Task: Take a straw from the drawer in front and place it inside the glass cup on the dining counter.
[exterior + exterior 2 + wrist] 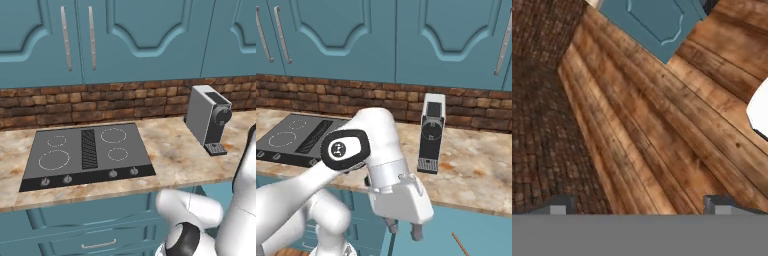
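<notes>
Teal drawer (476, 230) open below the counter (476, 170), straw (460, 244) inside.
My tool (404, 230) hung wide open and empty, low beside the drawer, left of the tan straw, poised, I judged, to reach in for it.

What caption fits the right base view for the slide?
White arm's open gripper hangs below the counter edge, near a thin straw; coffee machine stands on the counter.

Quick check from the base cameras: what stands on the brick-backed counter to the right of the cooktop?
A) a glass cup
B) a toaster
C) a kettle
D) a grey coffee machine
D: a boxy grey coffee machine stands on the stone counter, to the right of the black cooktop.
</notes>
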You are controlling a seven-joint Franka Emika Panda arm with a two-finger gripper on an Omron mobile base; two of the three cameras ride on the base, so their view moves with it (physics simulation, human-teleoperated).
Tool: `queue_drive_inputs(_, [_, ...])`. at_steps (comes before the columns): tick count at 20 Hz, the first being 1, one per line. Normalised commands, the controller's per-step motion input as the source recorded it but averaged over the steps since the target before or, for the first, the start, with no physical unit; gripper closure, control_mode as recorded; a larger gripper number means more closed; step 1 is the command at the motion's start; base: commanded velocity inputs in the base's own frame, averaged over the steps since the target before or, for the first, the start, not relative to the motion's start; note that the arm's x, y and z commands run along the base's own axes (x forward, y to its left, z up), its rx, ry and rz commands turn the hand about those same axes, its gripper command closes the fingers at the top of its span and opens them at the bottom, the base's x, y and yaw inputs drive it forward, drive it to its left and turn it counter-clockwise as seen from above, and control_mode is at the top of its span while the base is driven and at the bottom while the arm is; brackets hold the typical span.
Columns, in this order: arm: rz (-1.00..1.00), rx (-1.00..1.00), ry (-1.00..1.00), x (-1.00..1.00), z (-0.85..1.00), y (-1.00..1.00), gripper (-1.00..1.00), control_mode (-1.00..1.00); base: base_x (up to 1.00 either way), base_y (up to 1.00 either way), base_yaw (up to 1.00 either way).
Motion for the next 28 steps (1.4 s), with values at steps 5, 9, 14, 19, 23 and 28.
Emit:
queue_drive_inputs(5, [0.02,0.37,-0.36,0.61,-0.45,0.09,-1.00,-1.00,0.00,0.00,0.00])
queue_drive_inputs(9, [0.01,0.30,-0.28,0.08,-1.00,0.00,-1.00,-1.00,0.00,0.00,0.00])
queue_drive_inputs(14, [0.00,0.30,-0.12,0.48,-0.70,0.09,-1.00,-1.00,0.00,0.00,0.00])
queue_drive_inputs(19, [-0.02,0.19,0.05,0.36,0.09,0.11,-1.00,-1.00,0.00,0.00,0.00])
queue_drive_inputs(23, [-0.20,0.10,0.17,-0.05,0.21,0.00,-1.00,-1.00,0.00,0.00,0.00])
queue_drive_inputs(28, [-0.34,0.02,0.09,-0.31,0.13,0.15,-1.00,-1.00,0.00,0.00,0.00])
